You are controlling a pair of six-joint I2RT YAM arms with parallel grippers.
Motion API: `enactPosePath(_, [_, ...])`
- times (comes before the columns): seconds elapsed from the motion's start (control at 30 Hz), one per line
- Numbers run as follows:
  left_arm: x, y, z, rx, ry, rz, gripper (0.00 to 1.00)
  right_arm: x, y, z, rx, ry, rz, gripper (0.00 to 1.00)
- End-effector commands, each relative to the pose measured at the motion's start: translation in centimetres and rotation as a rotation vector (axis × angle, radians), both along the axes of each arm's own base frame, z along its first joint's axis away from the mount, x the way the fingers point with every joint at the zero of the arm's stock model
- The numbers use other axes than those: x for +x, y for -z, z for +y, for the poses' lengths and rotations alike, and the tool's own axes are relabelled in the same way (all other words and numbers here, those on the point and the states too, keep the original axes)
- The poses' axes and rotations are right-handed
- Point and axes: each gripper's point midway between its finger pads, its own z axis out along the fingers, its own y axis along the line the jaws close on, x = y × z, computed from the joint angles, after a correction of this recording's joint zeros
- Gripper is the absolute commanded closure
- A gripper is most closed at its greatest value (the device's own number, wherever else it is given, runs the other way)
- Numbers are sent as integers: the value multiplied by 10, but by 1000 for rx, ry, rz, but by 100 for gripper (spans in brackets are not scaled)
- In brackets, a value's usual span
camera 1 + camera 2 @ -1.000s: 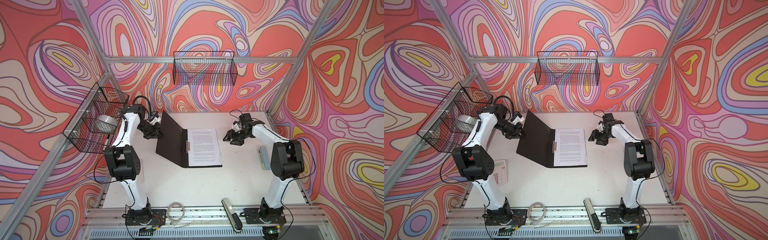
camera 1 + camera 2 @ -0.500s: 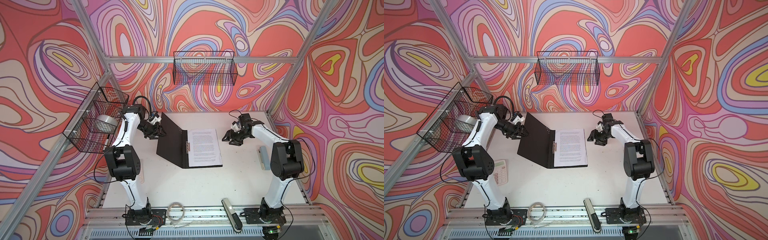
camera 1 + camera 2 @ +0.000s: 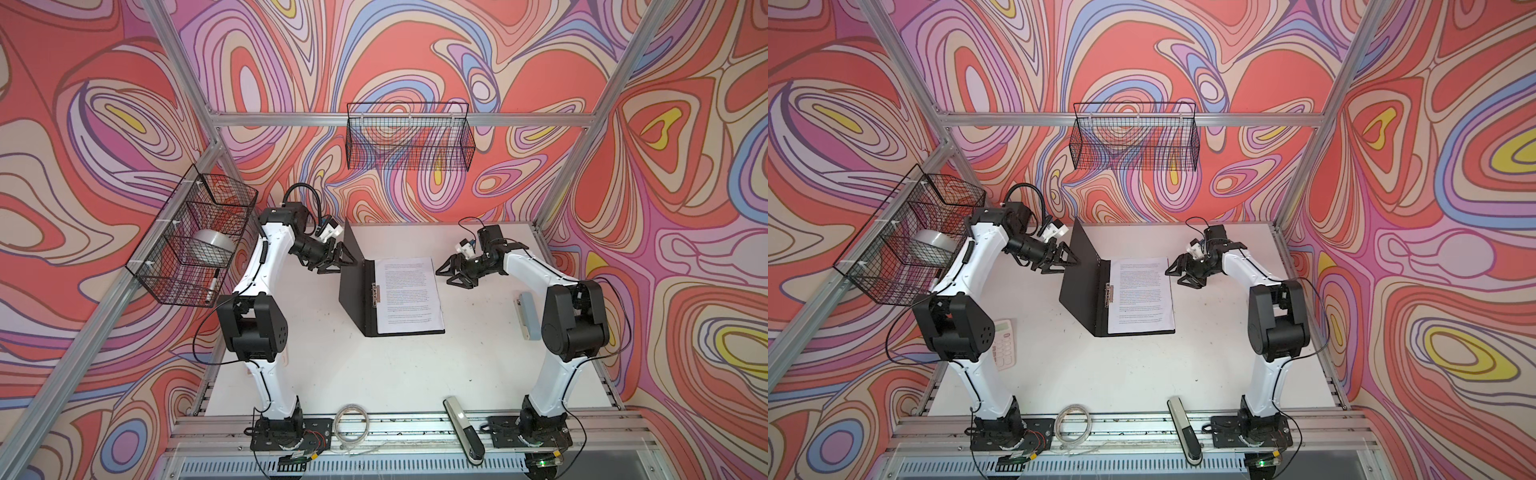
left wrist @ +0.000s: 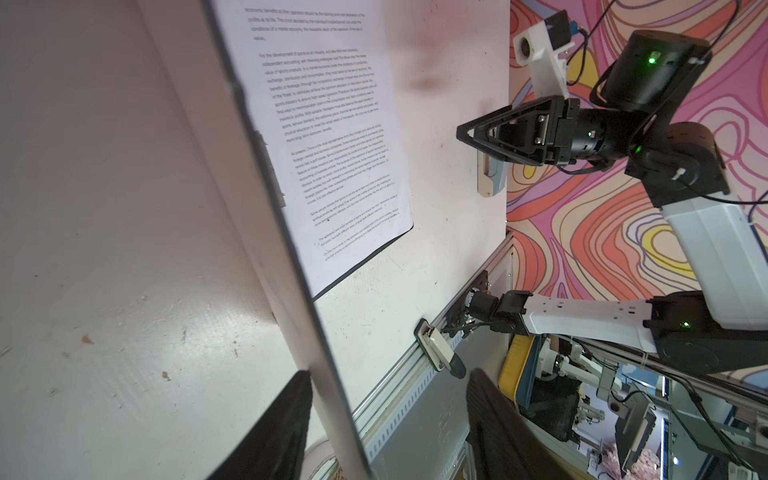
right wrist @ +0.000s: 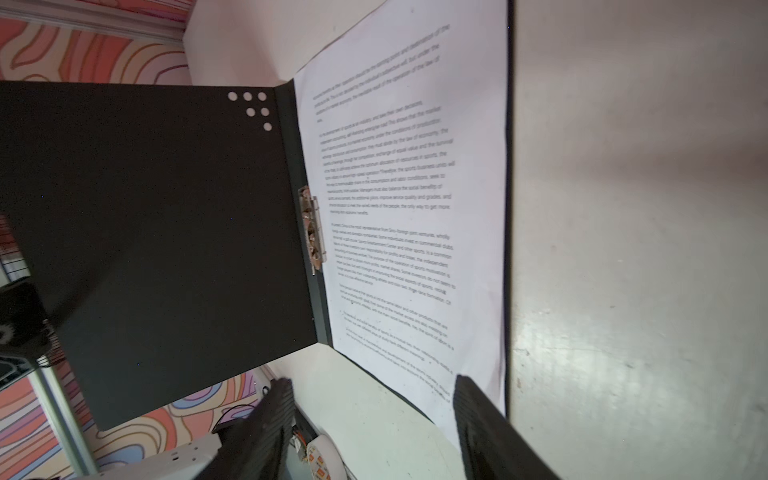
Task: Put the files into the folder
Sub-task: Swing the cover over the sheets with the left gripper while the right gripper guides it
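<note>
Centre of the frame in both top views, the folder (image 3: pixel 409 331) lies open on the desk (image 3: pixel 374 374), the files (image 3: pixel 409 295) flat on its right half and its black cover (image 3: pixel 353 266) raised steeply on the left. Your left gripper (image 3: pixel 344 262) sits open at the cover's upper edge: in the left wrist view the edge (image 4: pixel 328 395) passes between the parted fingers (image 4: pixel 282 432) with daylight on one side, so nothing is clamped. Your right gripper (image 3: pixel 444 277) hangs with its jaws apart and empty, just beside the files' upper right corner. The danger is the cover merely leaning on your left gripper's finger: standing this steep, it could tip either way, flopping back left off your gripper and undoing the close, or dropping shut unguided. A hard fall could puff the sheets askew, and it is unclear whether the metal clip (image 5: pixel 313 232) at the spine pins them. Leave the right gripper where it is and the falling cover may catch it. Compared with a second ago, the left gripper, already parted around the cover's edge, has pushed it to the right, and the cover stands steeper, showing narrower from above. The right gripper and the files have barely shifted.
</note>
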Motion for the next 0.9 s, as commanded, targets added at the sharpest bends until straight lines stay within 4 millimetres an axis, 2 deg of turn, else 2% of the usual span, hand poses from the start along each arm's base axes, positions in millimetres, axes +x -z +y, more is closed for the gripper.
enactPosePath(0.0, [-1, -24, -20, -71, 29, -60, 38, -3, -34, 22, 204, -35, -22, 35])
enactPosePath(0.17, [1, -23, -45, -90, 71, -80, 36, -3, -39, 40, 321, -56, 3, 34])
enactPosePath(0.4, [4, -11, -73, -102, 113, -68, 35, 1, -47, 62, 459, -72, 16, 34])
enactPosePath(0.6, [3, -7, -81, -120, 130, -64, 34, 6, -50, 82, 529, -85, 21, 34])
enactPosePath(0.87, [-1, -1, -83, -134, 144, -78, 30, 13, -63, 86, 642, -62, 9, 33])
